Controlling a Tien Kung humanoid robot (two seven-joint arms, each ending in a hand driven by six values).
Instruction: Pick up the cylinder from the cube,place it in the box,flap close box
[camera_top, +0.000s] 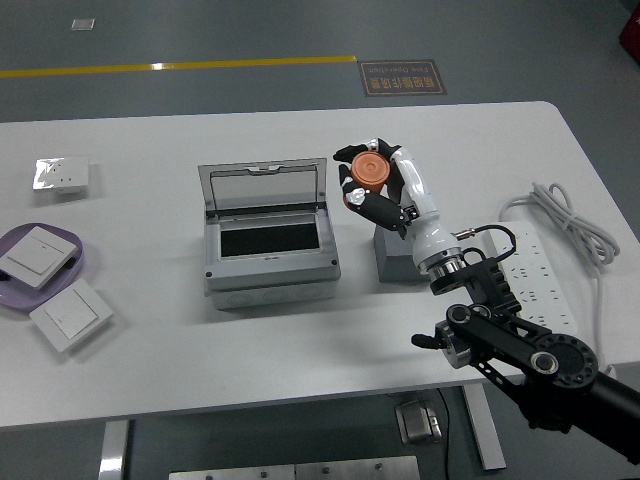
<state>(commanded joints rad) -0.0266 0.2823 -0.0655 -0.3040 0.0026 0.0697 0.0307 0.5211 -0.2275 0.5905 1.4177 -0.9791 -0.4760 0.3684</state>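
My right hand (368, 180) comes in from the lower right and is shut on the orange cylinder (368, 172). It holds the cylinder in the air just right of the box's lid, above and left of the grey cube (395, 258). The grey box (268, 250) sits at the table's middle with its clear lid (263, 188) flapped up and back, the dark inside showing. The left hand is out of view.
A white power strip (540, 280) with a coiled cable (565, 215) lies at the right. A purple plate (85, 262) with a white switch panel (35, 253) sits at the left, another panel (70, 316) beside it, and a small wrapped panel (62, 175) farther back.
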